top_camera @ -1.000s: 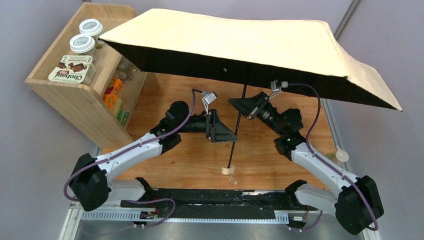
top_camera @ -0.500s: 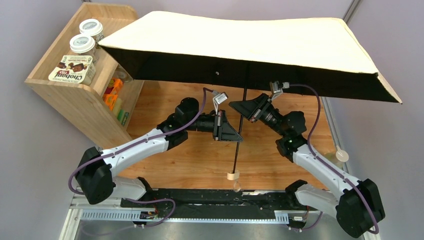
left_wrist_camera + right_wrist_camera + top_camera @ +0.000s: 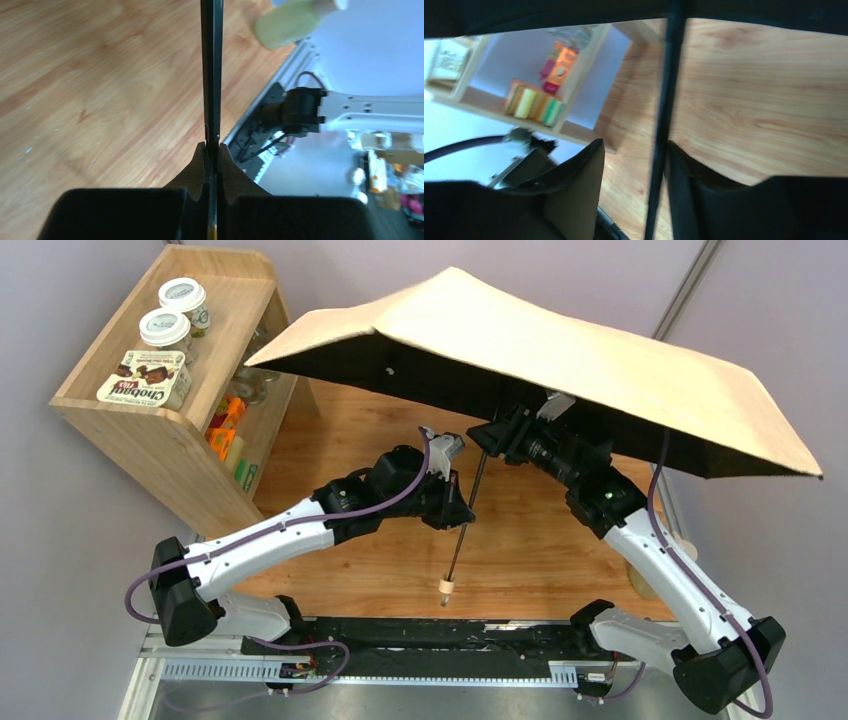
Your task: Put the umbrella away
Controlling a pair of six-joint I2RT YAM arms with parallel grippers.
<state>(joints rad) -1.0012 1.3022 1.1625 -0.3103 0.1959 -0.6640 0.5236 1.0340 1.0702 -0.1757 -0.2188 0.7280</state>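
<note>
The umbrella stands open above the table, its peach-beige canopy (image 3: 560,365) tilted and hiding the back of the table. Its thin black shaft (image 3: 463,525) slants down to the small cream handle (image 3: 445,590), which hangs over the front of the table. My left gripper (image 3: 211,145) is shut on the shaft (image 3: 211,75) at mid-length. My right gripper (image 3: 635,145) sits higher, just under the canopy, and is open. The shaft (image 3: 666,100) runs between its fingers, close against the right finger (image 3: 679,165) and apart from the left one.
A wooden shelf (image 3: 170,430) stands at the back left with two jars (image 3: 165,328) and a yoghurt box (image 3: 145,378) on top and colourful packs (image 3: 228,425) inside. A green bottle (image 3: 292,20) stands near the table's right edge.
My left gripper has closed on the shaft and my right gripper has opened off it. The canopy has tilted and swung right, and the handle has shifted slightly left.
</note>
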